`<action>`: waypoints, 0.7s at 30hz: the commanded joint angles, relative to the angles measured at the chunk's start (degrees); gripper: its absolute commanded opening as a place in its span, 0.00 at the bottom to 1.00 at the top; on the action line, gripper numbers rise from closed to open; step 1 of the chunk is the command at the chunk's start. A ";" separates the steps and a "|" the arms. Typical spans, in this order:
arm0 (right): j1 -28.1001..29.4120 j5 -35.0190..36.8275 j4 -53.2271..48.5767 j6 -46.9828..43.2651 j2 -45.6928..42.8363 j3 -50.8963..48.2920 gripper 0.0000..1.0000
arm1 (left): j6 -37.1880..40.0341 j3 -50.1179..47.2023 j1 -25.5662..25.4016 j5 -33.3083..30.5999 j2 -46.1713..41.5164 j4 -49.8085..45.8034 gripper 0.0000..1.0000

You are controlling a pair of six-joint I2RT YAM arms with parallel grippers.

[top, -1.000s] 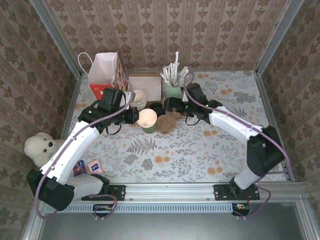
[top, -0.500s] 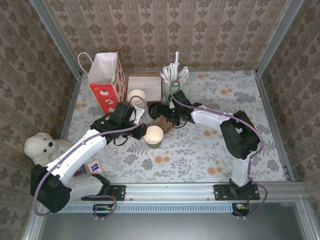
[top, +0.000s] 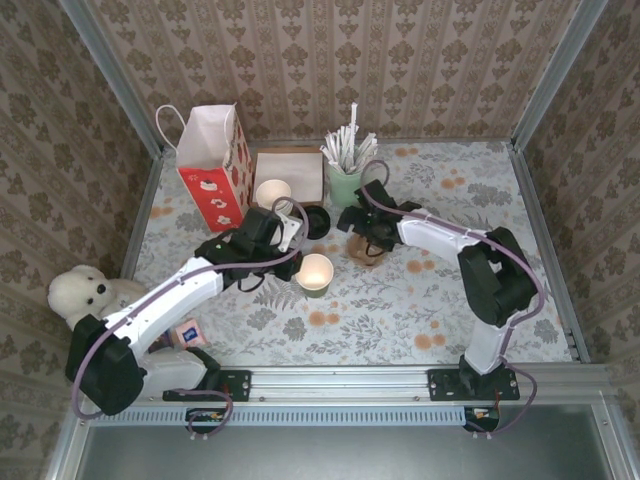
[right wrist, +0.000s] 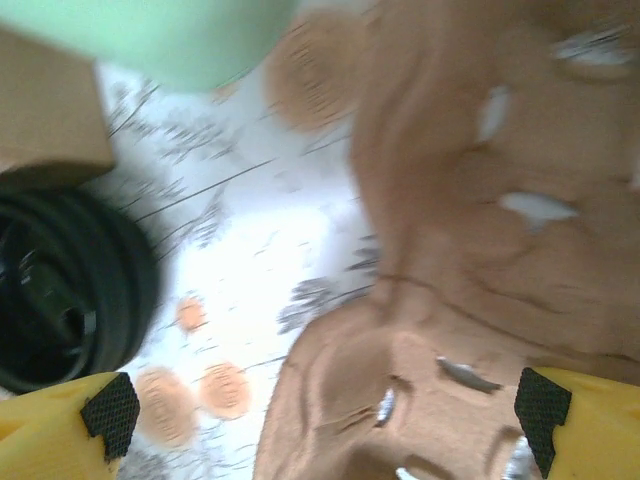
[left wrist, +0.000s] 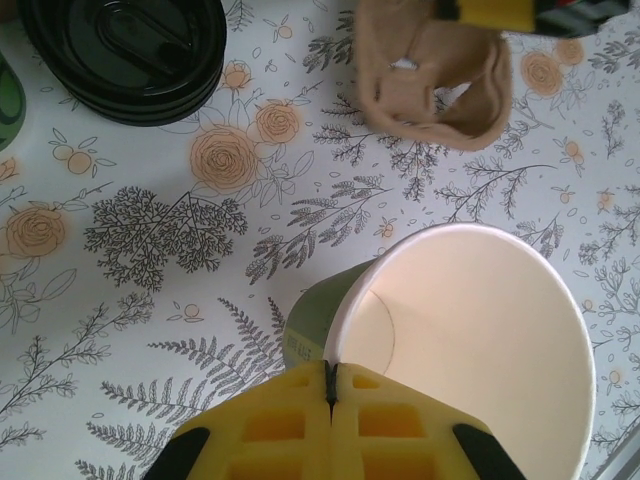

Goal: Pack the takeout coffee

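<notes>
Two arms meet near the middle of the flowered table point(top: 420, 310) in the overhead view. The left gripper point(left wrist: 330, 395), at the bottom of its wrist picture, has its yellow fingers point(left wrist: 280, 430) pressed together on the near rim of the green paper cup point(left wrist: 470, 340). The cup stands mouth up, cream inside, just below the centre of the overhead frame. The right gripper point(right wrist: 325, 425) has its fingers spread wide, one at each bottom corner of its wrist picture, with the brown pulp cup carrier point(right wrist: 480, 200) between them; whether they press on it I cannot tell. A stack of black lids point(left wrist: 125, 45) lies in the upper left of the left wrist picture, apart from the cup. Toward the top of the overhead frame stand a red-and-white paper bag point(top: 210, 165), a stack of cups point(top: 272, 193) and a mint cup of wrapped straws point(top: 345, 178).
</notes>
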 commanded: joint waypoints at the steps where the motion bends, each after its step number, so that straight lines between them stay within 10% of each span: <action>1: -0.72 2.51 -1.28 -3.74 -4.63 -1.60 1.00 | 1.67 -0.03 -0.46 -0.76 0.96 2.68 0.00; 10: 2.96 -5.31 1.42 -12.43 -4.03 3.15 0.98 | 1.76 1.11 -1.55 -0.02 4.85 4.07 0.00; 21: 5.85 -5.71 -0.57 -15.45 8.19 14.24 0.71 | 2.03 3.11 -2.17 1.88 6.21 2.52 0.13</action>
